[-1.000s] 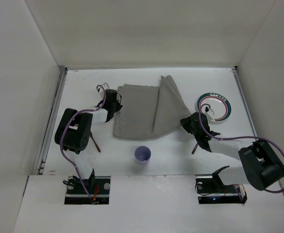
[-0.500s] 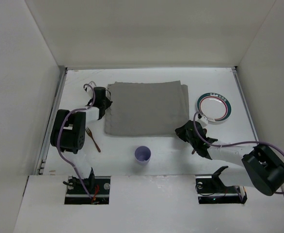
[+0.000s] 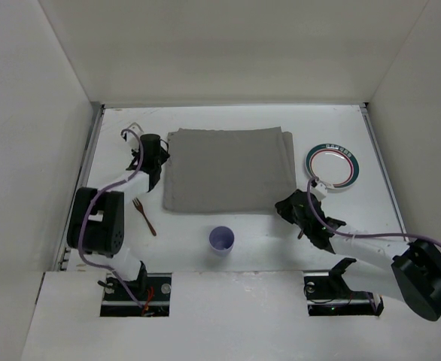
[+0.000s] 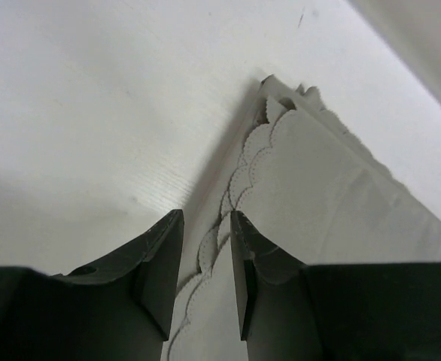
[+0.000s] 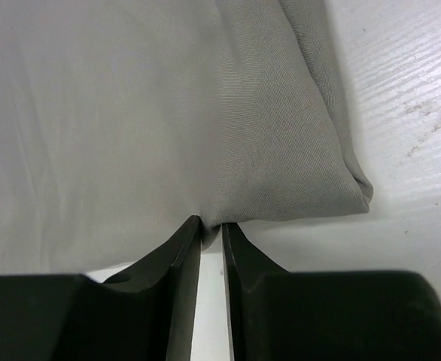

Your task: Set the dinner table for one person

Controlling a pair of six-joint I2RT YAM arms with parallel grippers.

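The grey cloth placemat (image 3: 228,169) lies spread flat at the back middle of the white dinner table (image 3: 258,233). My left gripper (image 3: 156,156) is at the mat's left edge. In the left wrist view its jaws (image 4: 207,218) stand a little apart, with the mat's scalloped edge (image 4: 333,195) lying loose between them. My right gripper (image 3: 290,207) is at the mat's near right corner. In the right wrist view it (image 5: 211,222) is just opening at the mat's folded edge (image 5: 281,150).
A plate with a green and pink rim (image 3: 333,165) lies right of the mat. A purple cup (image 3: 221,239) stands near the front middle. A brown fork (image 3: 143,216) lies at the left. A brown utensil end (image 3: 302,235) shows under my right arm. Metal rails run along both sides.
The mat, folded over one second ago, now lies flat. My left gripper moved back and left along its edge. My right gripper pulled the near right corner toward me.
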